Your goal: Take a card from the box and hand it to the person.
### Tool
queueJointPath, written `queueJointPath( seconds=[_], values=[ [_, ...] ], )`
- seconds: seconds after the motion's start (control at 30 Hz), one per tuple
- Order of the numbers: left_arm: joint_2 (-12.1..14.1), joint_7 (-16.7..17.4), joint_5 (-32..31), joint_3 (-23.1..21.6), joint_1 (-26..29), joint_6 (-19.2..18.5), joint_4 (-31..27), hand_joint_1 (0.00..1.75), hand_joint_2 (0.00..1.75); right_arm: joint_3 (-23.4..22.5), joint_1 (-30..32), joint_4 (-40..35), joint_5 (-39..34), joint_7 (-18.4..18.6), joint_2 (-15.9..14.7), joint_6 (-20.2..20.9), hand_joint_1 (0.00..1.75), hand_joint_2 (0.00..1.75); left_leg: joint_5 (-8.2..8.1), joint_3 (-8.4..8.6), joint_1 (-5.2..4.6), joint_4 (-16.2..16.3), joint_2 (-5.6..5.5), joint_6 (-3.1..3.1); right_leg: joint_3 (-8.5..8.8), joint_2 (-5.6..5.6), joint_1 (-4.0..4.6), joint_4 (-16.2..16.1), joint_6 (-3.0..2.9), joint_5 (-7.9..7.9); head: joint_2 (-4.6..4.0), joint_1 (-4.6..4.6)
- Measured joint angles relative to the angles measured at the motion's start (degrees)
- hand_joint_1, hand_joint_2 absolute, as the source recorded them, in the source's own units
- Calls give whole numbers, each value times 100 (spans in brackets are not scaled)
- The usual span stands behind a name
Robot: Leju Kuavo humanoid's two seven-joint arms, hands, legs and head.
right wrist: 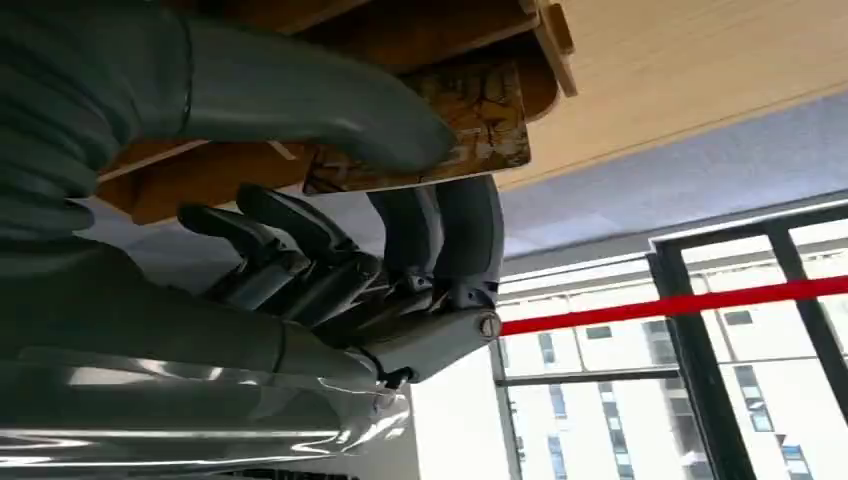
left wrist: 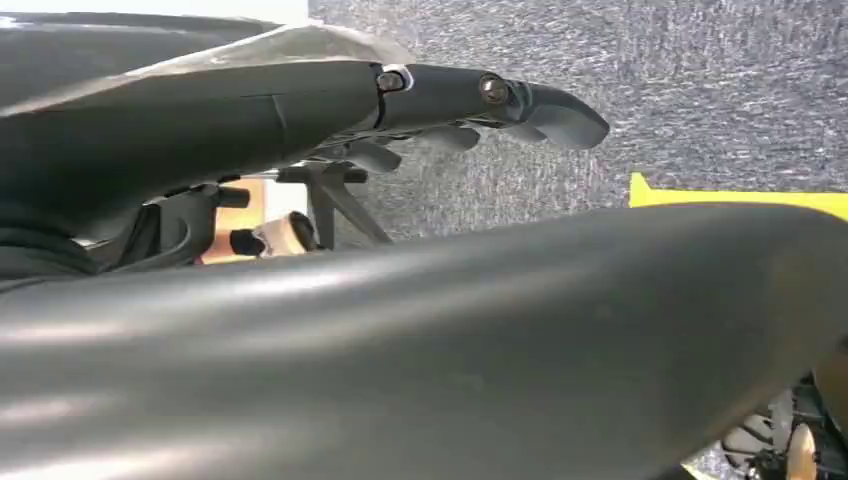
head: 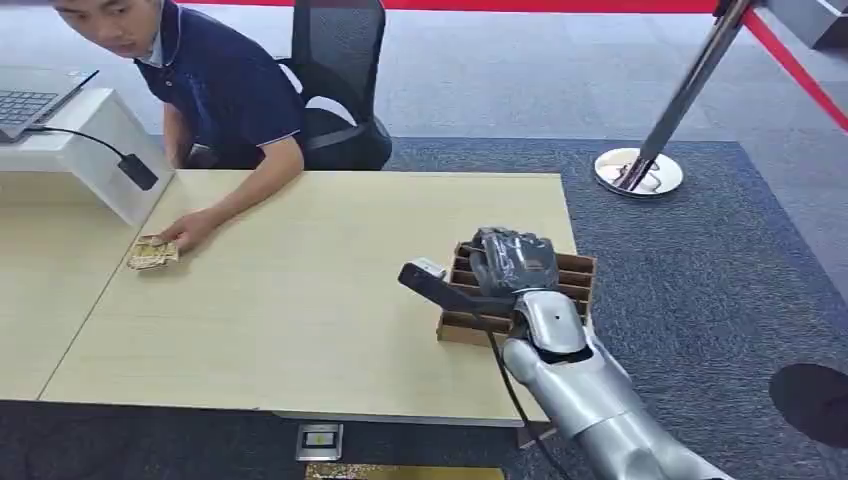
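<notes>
A slotted wooden box [head: 578, 276] stands at the right edge of the light wooden table [head: 320, 300]. My right hand [head: 512, 262] reaches down into it from above. In the right wrist view the thumb [right wrist: 330, 105] and fingers [right wrist: 440, 225] pinch a brown patterned card [right wrist: 487, 115] that still stands partly in the box [right wrist: 400, 30]. The person [head: 225, 85] sits at the far left of the table with a hand [head: 190, 228] resting on another patterned card [head: 150, 254]. My left hand [left wrist: 500, 100] hangs over grey carpet and holds nothing.
A laptop [head: 30, 100] sits on a white stand [head: 95, 150] at the far left, its cable trailing to the table. A black office chair [head: 340, 70] is behind the person. A stanchion base [head: 638, 172] with red tape stands on the carpet to the right.
</notes>
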Motion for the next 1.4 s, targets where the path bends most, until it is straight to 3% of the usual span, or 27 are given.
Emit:
queueJointPath(
  seconds=[0.23, 0.5, 0.63, 0.83, 1.07, 1.4],
  values=[
    [0, -9, 0, 11, 0, 0, 0, 0, 0, 2, 8, -201, -92, -199, -15, 20, 175, 175, 0, 0, 0, 0, 0, 0, 0, 0, 0, 0, 0, 0, 0, 2],
    [0, -57, 0, 31, 1, 0, 0, 0, 0, 179, 7, -759, -422, -805, -81, 230, 175, 175, 0, -1, 0, 0, 0, 0, 0, 0, 0, 0, 0, 0, 0, 0],
    [0, -103, 0, 44, 0, -7, 0, 0, 0, 451, -21, -1161, -461, -1301, -127, 402, 175, 175, 0, -1, 0, 0, 0, 0, 0, 0, 0, 1, 0, 0, 0, 0],
    [0, -122, 0, 44, -3, -22, 0, 0, 0, 980, -263, -1526, -501, -1690, -131, 662, 175, 175, 0, -2, 1, 0, 0, 0, 1, 0, 1, 2, 0, 0, 0, 0],
    [0, -120, -7, 42, -20, -52, 0, 0, 0, 1460, -789, -1068, -715, -1930, 186, 627, 175, 175, 3, -1, 1, 0, 0, -3, 1, 0, 1, 4, 0, 0, 0, 0],
    [15, -52, -55, -22, -46, -85, 0, 0, 0, 1515, -1349, 192, -942, -1926, 693, 133, 175, 175, 3, -1, 1, 0, 0, -4, 1, 0, 1, 5, 0, 0, 0, 0]
  ],
)
